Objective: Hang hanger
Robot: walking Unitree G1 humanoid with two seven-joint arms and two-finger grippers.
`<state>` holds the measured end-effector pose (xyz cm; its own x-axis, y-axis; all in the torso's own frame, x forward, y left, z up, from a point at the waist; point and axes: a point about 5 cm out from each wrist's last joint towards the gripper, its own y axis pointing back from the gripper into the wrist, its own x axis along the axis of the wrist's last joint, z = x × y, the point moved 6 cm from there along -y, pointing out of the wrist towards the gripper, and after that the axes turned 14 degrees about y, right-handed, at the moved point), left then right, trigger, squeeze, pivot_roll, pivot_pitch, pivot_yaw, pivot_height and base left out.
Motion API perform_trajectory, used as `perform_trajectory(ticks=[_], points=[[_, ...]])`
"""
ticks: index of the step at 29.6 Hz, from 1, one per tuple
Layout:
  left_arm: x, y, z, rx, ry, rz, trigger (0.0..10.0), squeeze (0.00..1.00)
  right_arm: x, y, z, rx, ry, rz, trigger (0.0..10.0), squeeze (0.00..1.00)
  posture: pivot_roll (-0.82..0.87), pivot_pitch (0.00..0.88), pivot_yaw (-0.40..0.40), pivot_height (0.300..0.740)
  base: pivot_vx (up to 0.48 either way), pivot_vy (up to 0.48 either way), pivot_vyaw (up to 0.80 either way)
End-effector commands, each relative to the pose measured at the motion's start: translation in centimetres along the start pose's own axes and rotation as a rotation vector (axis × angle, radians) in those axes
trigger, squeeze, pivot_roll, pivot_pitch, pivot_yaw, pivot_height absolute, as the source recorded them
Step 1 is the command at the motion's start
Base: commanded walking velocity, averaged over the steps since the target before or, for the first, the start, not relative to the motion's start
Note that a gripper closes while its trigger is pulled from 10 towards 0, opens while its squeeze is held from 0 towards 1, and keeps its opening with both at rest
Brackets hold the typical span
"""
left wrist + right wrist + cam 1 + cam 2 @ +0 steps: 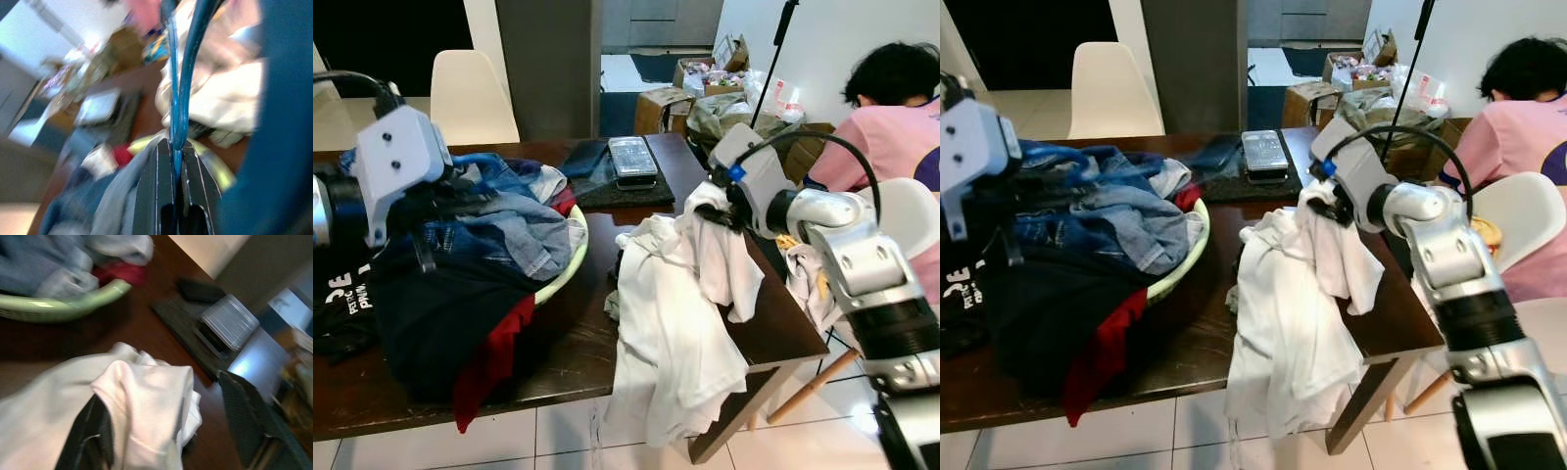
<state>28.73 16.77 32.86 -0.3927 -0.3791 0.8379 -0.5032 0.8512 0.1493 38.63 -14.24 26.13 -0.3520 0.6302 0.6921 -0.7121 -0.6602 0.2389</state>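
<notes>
left wrist view, centre: left pincer (177,147) clamped on blue hanger (183,83). left eye view, centre right: right pincer (713,211) open at white shirt (671,313) draped over worktop (578,357) edge. advice: steady hanger, thread collar slowly.

Dark wooden table (578,343) before me: green laundry basket (570,266), white shirt (671,313), dark mat (607,181) under clear box (632,157).

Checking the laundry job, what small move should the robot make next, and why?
Probably close the right claw a little: it is open at a bunched white shirt that sags off the table edge, while the left claw pinches a thin blue hanger.
</notes>
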Motion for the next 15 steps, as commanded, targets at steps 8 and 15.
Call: perform_trajectory(ticks=[8, 15], points=[[1.8, 0.6, 0.9, -0.124, -0.010, 0.036, 10.0, 0.00, 5.8, 6.0, -2.6, 0.261, 0.034, 0.379, 10.0, 1.00, 0.09, 0.075, -0.028, 0.740, 0.000, 0.000, 0.00], [1.4, 0.3, 1.0, -0.180, -0.011, 0.009, 10.0, 0.00, 3.8, 8.5, -4.2, 0.424, 0.140, 0.242, 10.0, 1.00, 0.08, 0.070, -0.022, 0.740, 0.000, 0.000, 0.00]])
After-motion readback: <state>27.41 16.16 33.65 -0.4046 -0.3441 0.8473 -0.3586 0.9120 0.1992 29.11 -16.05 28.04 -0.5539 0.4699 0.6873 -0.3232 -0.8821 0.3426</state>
